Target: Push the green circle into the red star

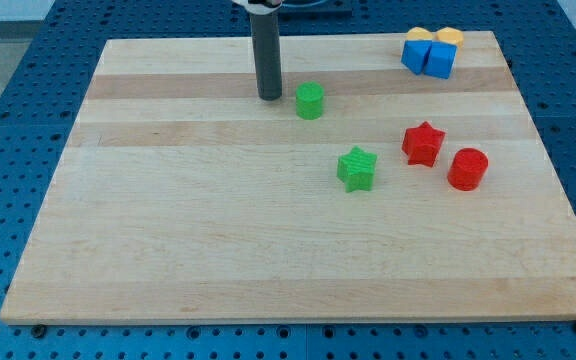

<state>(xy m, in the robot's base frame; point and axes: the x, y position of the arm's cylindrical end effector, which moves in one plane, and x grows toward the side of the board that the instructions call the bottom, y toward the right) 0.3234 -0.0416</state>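
Observation:
The green circle (310, 100) stands on the wooden board in the upper middle of the view. The red star (423, 143) lies to its lower right, well apart from it. My tip (270, 97) rests on the board just left of the green circle, with a small gap between them. The dark rod rises straight up from the tip to the view's top edge.
A green star (357, 168) lies between and below the green circle and the red star. A red circle (467, 169) sits just right of the red star. Two blue blocks (428, 56) and two yellow blocks (436, 36) cluster at the top right corner.

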